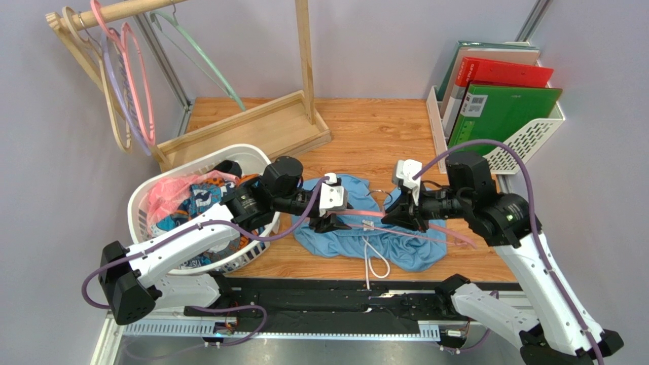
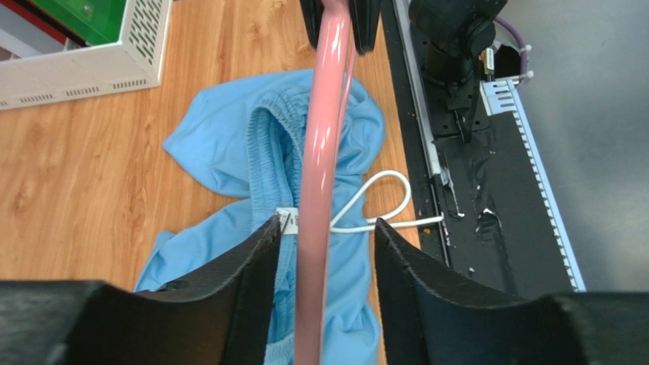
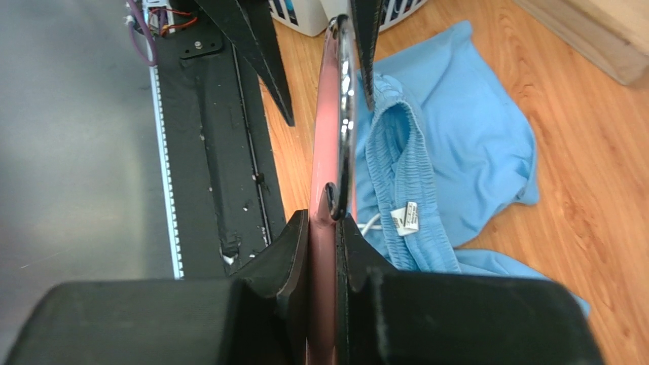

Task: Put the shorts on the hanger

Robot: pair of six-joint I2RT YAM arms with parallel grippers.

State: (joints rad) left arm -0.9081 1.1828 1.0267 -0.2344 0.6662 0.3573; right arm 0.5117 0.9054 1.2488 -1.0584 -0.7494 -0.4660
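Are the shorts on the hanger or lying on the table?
On the table: the shorts lie rumpled there, the hanger above them.

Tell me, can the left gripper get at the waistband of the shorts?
Probably not directly: the hanger, clamped by the right gripper, runs between the open fingers of the left gripper, above the shorts.

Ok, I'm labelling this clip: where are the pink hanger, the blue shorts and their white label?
hanger [image 2: 324, 152]: left wrist view, middle of its pink bar.
shorts [image 2: 221, 137]: left wrist view, flat blue fabric beside the waistband.
white label [image 3: 406, 219]: right wrist view, centre of the tag.
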